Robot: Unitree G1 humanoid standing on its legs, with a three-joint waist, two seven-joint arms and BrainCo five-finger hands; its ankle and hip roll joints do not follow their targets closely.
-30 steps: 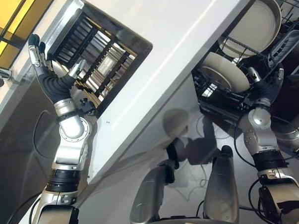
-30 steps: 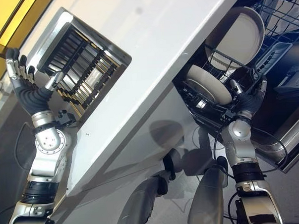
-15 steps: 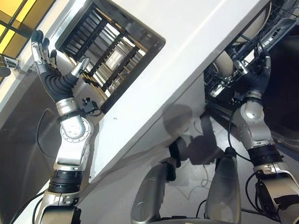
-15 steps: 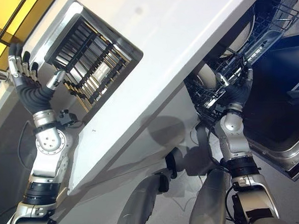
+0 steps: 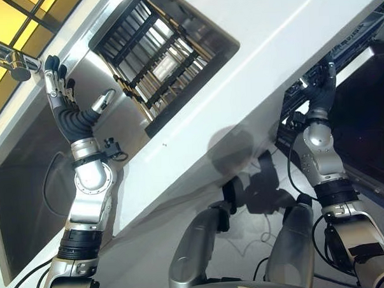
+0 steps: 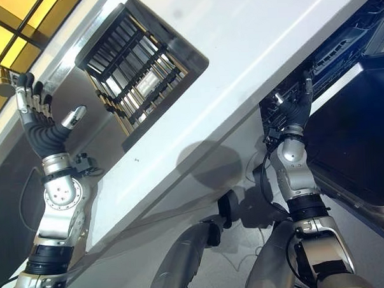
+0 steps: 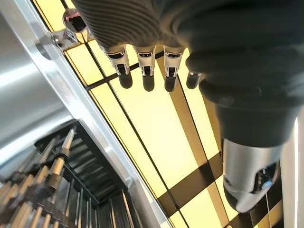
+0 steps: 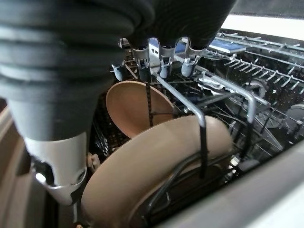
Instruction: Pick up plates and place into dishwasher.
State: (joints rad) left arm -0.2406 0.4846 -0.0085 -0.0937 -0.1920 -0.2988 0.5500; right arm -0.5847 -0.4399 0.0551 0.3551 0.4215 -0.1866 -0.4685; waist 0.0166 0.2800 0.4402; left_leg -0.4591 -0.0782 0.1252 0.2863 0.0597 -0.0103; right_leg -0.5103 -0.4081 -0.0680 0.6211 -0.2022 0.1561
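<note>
Two plates [image 8: 156, 166] standing upright in dishwasher rack [image 8: 223, 90], now slid further in under white surface [image 5: 251, 46] edge than a second ago. Right hand [image 8: 161, 59] fingers straight against rack rim, pushing; left hand [image 5: 66, 101] raised by sink [image 5: 28, 183], fingers spread, empty. Loading apparently complete.

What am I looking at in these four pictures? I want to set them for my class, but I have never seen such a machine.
This is a humanoid robot loading a dishwasher. Two pictures come from a stereo camera on its head, looking down its own arms; the other two come from a camera on each wrist.

The left hand is raised with straight fingers, holding nothing, beside a dish rack sunk into the white counter, with a tap near its fingertips.

The right hand reaches under the counter into the dishwasher. Its wrist picture shows its fingers extended above the wire rack, gripping nothing. Two plates stand on edge there: a near plate and a far plate.
</note>
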